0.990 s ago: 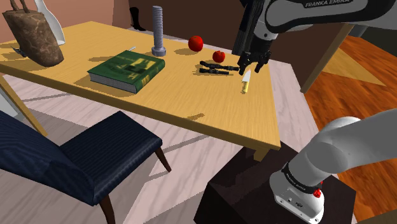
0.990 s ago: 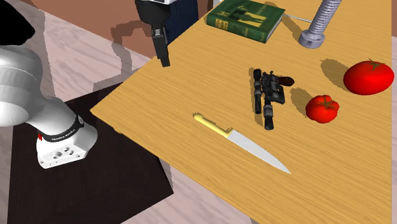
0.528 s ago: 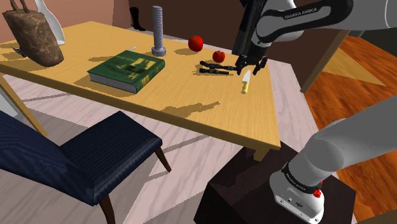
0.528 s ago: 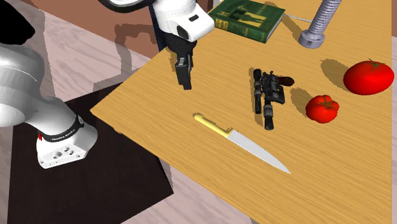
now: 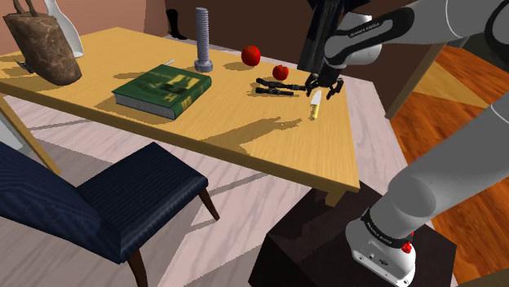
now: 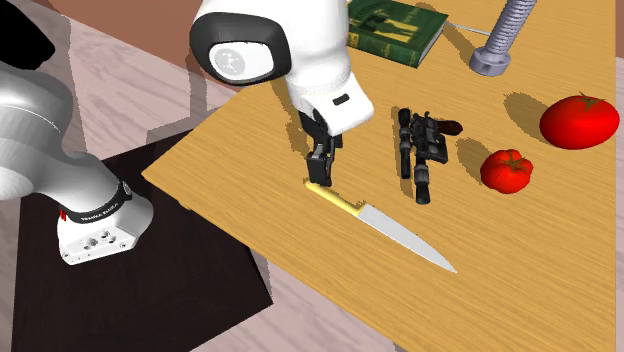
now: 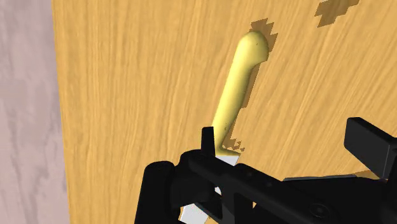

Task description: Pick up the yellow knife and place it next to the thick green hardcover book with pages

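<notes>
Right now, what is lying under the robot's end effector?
Under the open end effector lies the yellow-handled knife, flat on the wooden table. In the wrist view, the end effector covers most of the blade.

Gripper comes down over the bench, now low over the yellow knife handle.
</notes>
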